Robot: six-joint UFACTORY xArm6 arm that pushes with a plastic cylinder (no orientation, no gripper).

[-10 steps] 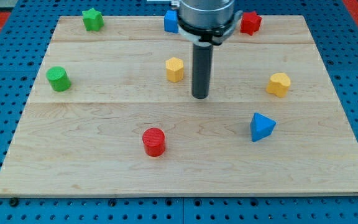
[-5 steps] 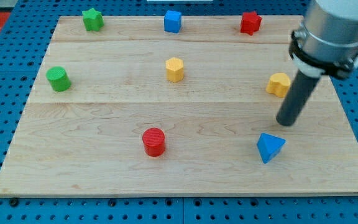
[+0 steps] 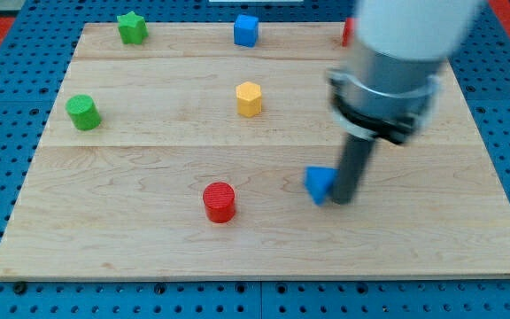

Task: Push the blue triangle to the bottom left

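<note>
The blue triangle lies on the wooden board, right of centre and a little below the middle. My tip is right against its right side, touching it. The rod and arm above it are motion-blurred and cover the board's upper right. The red cylinder stands to the left of the blue triangle.
A yellow hexagon block sits above centre. A blue cube is at the top middle, a green star at the top left, a green cylinder at the left. A red block peeks out beside the arm at the top.
My tip swung from the centre to the right, then came down and left against the blue triangle. The triangle slid down, then left towards the centre. The arm now hides the yellow block at right.
</note>
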